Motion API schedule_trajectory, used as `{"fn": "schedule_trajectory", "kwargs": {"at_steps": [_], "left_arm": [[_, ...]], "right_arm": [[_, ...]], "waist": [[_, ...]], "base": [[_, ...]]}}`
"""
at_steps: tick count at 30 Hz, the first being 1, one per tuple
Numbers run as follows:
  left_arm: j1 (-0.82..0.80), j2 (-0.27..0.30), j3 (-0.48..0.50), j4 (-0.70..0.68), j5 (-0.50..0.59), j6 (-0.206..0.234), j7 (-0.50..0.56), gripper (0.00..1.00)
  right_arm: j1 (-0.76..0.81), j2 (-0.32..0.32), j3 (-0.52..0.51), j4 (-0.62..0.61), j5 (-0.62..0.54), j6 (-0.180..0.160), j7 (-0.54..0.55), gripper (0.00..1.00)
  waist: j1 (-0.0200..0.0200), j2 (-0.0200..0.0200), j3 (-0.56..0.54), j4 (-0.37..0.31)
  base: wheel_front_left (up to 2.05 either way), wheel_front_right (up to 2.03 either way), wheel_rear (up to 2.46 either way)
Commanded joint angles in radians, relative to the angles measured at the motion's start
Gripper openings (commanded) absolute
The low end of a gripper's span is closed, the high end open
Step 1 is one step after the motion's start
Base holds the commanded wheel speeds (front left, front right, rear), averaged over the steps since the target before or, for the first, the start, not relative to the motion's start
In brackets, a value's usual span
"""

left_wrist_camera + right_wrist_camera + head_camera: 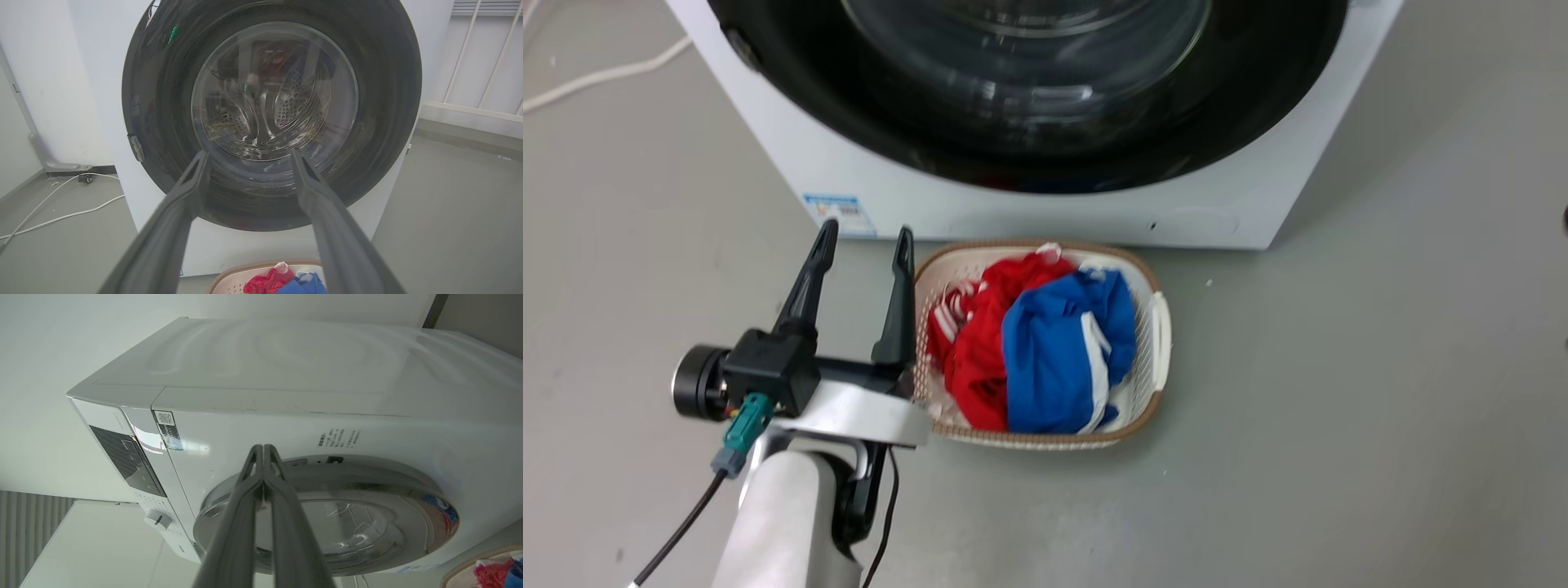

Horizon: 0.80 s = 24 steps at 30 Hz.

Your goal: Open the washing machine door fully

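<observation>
- The large round glossy black washing machine door fills the top centre of the head view. It sits flush on the big white boxy front-loading washing machine, so I judge it shut and not yet cracked open.
- The left gripper hovers at the lower left of that frame, its 2 long dark fingers spread wide and holding nothing. It is just beside the woven-rimmed white plastic laundry basket.
- That basket holds 1 crumpled red garment and 1 crumpled blue garment.
- In the left wrist view the splayed claw faces the door's clear glass bowl head-on, with the perforated steel drum visible through it.
- A small grey tab sits on the rim at middle left; catch or hinge, I cannot tell.
- In the right wrist view the right gripper has its fingers pressed together with nothing between them. The tips are at the frame's centre, near the door's rim; contact is unclear.
- My read: this is the approach step, with no opening done.
- The next move calls for finding the free edge, hooking a finger behind it, and pulling along the hinge arc while staying clear of the basket.
</observation>
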Motion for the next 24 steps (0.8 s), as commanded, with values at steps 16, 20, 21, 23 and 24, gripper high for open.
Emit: {"fn": "schedule_trajectory", "kwargs": {"at_steps": [16, 20, 21, 23, 24], "left_arm": [[-0.112, -0.015, -0.041, -0.09, 0.009, 0.004, -0.003, 1.0], [-0.132, -0.017, -0.048, -0.101, 0.006, 0.006, -0.003, 1.0], [-0.132, -0.017, -0.048, -0.104, 0.006, 0.008, -0.003, 1.0], [-0.138, -0.017, -0.05, -0.109, 0.006, 0.01, -0.003, 1.0], [-0.141, -0.017, -0.051, -0.111, 0.006, 0.012, -0.003, 1.0]], "right_arm": [[-0.453, -0.014, 0.258, 0.241, -0.25, 0.003, 0.131, 0.0], [-0.507, 0.002, 0.274, 0.247, -0.272, 0.003, 0.133, 0.0], [-0.513, 0.005, 0.282, 0.249, -0.282, 0.003, 0.138, 0.0], [-0.523, 0.007, 0.288, 0.251, -0.287, 0.003, 0.141, 0.0], [-0.529, 0.007, 0.292, 0.252, -0.292, 0.003, 0.147, 0.0]], "waist": [[-0.0001, -0.0001, 0.221, 0.099], [-0.0001, -0.0001, 0.254, 0.112], [-0.0001, -0.0001, 0.262, 0.114], [-0.0001, -0.0001, 0.273, 0.117], [-0.0001, -0.0001, 0.278, 0.119]], "base": [[0.0, 0.0, 0.0], [0.0, 0.0, 0.0], [0.0, 0.0, 0.0], [0.0, 0.0, 0.0], [0.0, 0.0, 0.0]]}}
